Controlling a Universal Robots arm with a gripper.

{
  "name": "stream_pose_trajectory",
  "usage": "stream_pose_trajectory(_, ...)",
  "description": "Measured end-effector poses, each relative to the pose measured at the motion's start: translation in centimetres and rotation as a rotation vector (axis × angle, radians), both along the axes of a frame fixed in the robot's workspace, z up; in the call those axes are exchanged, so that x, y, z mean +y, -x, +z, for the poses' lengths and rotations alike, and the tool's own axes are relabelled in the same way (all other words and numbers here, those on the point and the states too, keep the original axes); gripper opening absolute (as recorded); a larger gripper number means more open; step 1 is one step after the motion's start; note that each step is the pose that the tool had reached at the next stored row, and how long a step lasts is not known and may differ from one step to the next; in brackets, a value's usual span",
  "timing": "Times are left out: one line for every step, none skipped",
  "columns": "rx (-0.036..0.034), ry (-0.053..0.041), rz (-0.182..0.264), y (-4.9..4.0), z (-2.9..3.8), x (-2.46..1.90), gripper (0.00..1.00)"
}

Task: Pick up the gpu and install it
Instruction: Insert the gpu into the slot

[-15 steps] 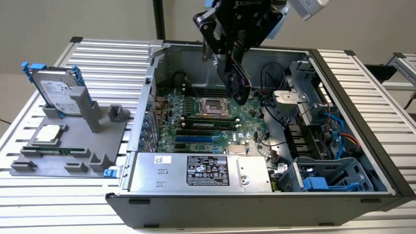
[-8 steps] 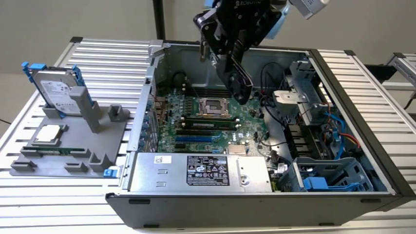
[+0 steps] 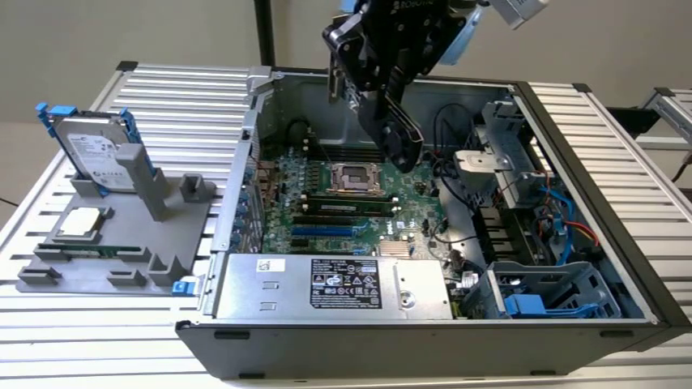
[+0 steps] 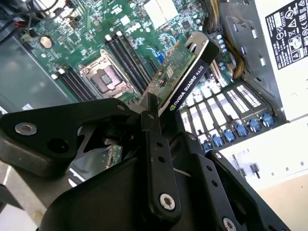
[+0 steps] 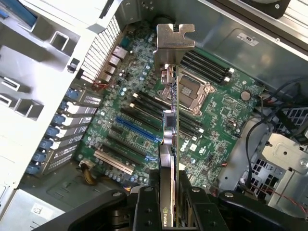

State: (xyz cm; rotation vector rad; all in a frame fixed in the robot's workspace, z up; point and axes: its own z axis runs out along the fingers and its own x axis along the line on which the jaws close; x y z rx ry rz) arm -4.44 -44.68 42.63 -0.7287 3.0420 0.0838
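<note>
Exterior view: the gripper hangs over the open case with the gpu in its grasp. The card is up in the air above the motherboard, tilted and held clear of it. From this camera its lower end falls to the right of the CPU socket. The power supply lies along the case's near side.

In the first wrist view the pincer is clamped on the card, with a finger against each flat face. The card shows edge-on, and its silver bracket is at the end far from the grip. Beneath it lie the socket, the black memory slots beside the socket, and a blue slot to one side.

In the second wrist view the card's green board is turned toward the camera, and the black cooler's edge shows beside it. Beyond it a row of rear slot covers with blue clips lines the case wall.

On the exterior view's left, outside the case, a grey holder carries a hard drive standing upright. A square chip lies flat near it, and a memory stick sits just beside the chip.
</note>
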Motion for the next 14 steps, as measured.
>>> stream_pose_trajectory(0.0,0.0,0.007,0.0,0.01,0.0,0.0)
stream_pose_trajectory(0.0,0.0001,0.015,0.0,0.01,0.0,0.0)
stream_pose_trajectory(0.0,0.0001,0.023,0.0,0.02,0.0,0.0)
stream_pose_trajectory(0.0,0.0,0.031,0.0,0.02,0.0,0.0)
stream_pose_trajectory(0.0001,0.0,0.039,0.0,0.03,0.0,0.0)
stream_pose_trajectory(0.0001,0.0001,0.047,0.0,0.04,0.0,0.0)
stream_pose_trajectory(0.0,0.0,0.054,0.0,0.04,0.0,0.0)
stream_pose_trajectory(0.0,0.0,0.063,0.0,0.05,0.0,0.0)
stream_pose_trajectory(0.0,0.0001,0.071,0.0,0.05,0.0,0.0)
stream_pose_trajectory(0.0,0.0,0.08,0.0,0.06,0.0,0.0)
stream_pose_trajectory(0.0,0.0001,0.087,0.0,0.07,0.0,0.0)
stream_pose_trajectory(0.0,0.0,0.094,0.0,0.07,0.0,0.0)
stream_pose_trajectory(0.0,0.0001,0.101,0.0,0.08,0.0,0.0)
stream_pose_trajectory(0.0,0.0001,0.108,0.0,0.09,0.0,0.0)
